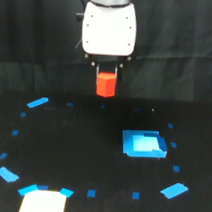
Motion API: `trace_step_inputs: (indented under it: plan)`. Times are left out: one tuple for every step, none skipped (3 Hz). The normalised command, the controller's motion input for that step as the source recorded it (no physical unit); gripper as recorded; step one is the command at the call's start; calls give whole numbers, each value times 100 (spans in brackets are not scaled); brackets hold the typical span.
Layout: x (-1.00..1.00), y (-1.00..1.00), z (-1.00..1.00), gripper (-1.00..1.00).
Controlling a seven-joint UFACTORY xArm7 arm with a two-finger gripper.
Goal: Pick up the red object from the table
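The red object (106, 84) is a small orange-red stubby block. It hangs under the white gripper housing, clear of the black table (82, 143). My gripper (106, 74) is shut on its top, with dark fingers on either side of it. The block is narrower than the housing above it. The lower part of the block shows freely against the dark background.
A bright blue square patch (143, 144) lies on the table at the exterior view's right. Small blue tape marks form a ring, with larger ones at the left (37, 102) and lower right (174, 190). A pale object (42, 202) sits at the bottom edge.
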Motion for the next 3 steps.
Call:
trace_step_inputs:
  plan:
    - [-12,2,7,-100]
    - [-13,10,12,-100]
    - [-8,-6,30,-100]
